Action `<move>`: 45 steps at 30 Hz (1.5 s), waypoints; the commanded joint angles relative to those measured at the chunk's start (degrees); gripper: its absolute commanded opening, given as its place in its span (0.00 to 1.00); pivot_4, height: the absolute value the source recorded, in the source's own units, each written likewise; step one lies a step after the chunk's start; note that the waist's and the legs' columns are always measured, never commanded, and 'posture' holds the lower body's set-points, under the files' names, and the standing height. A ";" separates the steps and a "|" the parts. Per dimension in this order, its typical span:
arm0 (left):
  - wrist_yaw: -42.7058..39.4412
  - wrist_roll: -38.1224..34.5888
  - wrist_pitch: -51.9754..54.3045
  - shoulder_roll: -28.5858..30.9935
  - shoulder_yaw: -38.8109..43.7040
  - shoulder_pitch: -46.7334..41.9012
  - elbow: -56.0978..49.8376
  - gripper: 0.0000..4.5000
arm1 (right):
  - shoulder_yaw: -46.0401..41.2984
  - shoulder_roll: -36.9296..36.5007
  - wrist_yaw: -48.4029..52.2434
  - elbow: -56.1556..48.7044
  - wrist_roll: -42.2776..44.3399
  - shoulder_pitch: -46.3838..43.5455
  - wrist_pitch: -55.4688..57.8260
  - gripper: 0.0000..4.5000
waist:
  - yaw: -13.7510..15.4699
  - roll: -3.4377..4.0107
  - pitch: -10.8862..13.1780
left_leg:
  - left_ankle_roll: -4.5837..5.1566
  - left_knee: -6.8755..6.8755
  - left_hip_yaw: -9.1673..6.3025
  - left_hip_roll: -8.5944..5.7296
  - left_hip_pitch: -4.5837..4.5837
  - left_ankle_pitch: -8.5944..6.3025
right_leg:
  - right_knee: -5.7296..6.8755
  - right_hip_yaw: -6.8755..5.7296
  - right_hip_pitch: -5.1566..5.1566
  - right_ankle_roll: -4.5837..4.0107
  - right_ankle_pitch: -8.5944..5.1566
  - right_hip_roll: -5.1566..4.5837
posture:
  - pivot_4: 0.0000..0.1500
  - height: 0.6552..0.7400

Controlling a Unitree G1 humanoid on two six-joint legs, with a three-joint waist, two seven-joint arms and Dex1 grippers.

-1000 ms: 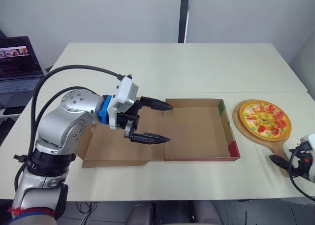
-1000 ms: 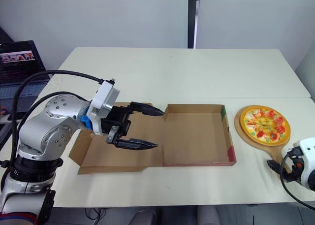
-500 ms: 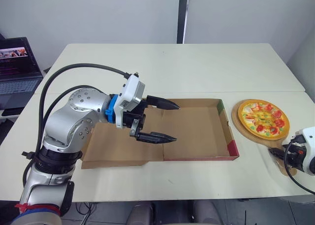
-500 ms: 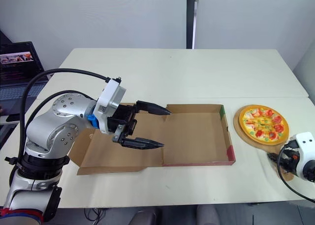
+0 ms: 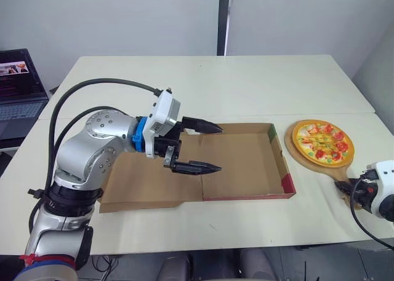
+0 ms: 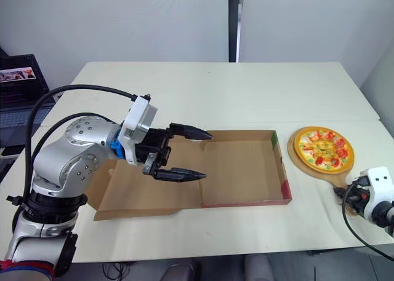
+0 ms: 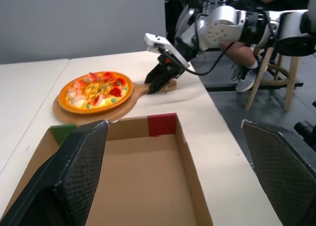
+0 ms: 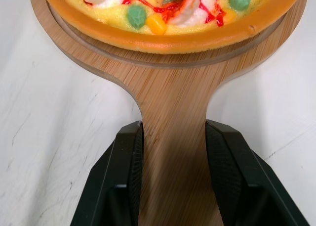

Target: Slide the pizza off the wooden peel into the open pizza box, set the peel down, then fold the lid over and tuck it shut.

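Note:
The pizza lies on the round wooden peel at the right of the table, beside the open cardboard pizza box. The box's lid lies flat to its left. My right gripper is at the peel's handle, near the table's front right edge. In the right wrist view its fingers press against both sides of the handle. My left gripper hovers open over the box's left part, pointing toward the pizza, with nothing between its fingers.
A laptop stands off the table's left side. The right table edge runs close past the peel. In the left wrist view a person sits on a stool beyond that edge. Bare tabletop stretches behind the box.
The right gripper's fingers have closed in on the peel handle. The left gripper has moved a little right, over the box. The head camera has shifted slightly.

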 commanded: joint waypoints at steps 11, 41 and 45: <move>1.63 -0.29 0.40 4.66 5.37 1.58 -1.12 1.00 | -7.62 -2.55 0.47 -3.40 3.62 -4.11 -3.26 0.35 | 0.19 0.55 0.27 | 0.03 -0.07 0.05 -0.03 -0.04 -0.01 | 0.00 0.07 -0.08 0.00 0.00 -0.02 | 1.00 1.00; 3.56 -4.51 2.50 13.64 16.60 22.20 -13.31 1.00 | 11.34 -23.08 19.75 -9.72 2.89 -20.13 -6.15 0.35 | 0.21 0.76 0.44 | 0.14 0.05 0.18 -0.02 -0.86 -0.08 | 0.02 0.07 -0.95 -0.02 0.06 -0.07 | 1.00 1.00; 4.02 -5.02 2.67 13.93 17.56 23.27 -14.05 1.00 | 13.71 -23.32 21.73 -8.71 1.77 -21.88 -7.77 0.35 | 0.32 0.75 0.45 | 0.14 0.02 0.16 -0.02 -0.88 -0.08 | 0.01 0.06 -0.96 -0.02 0.06 -0.07 | 1.00 1.00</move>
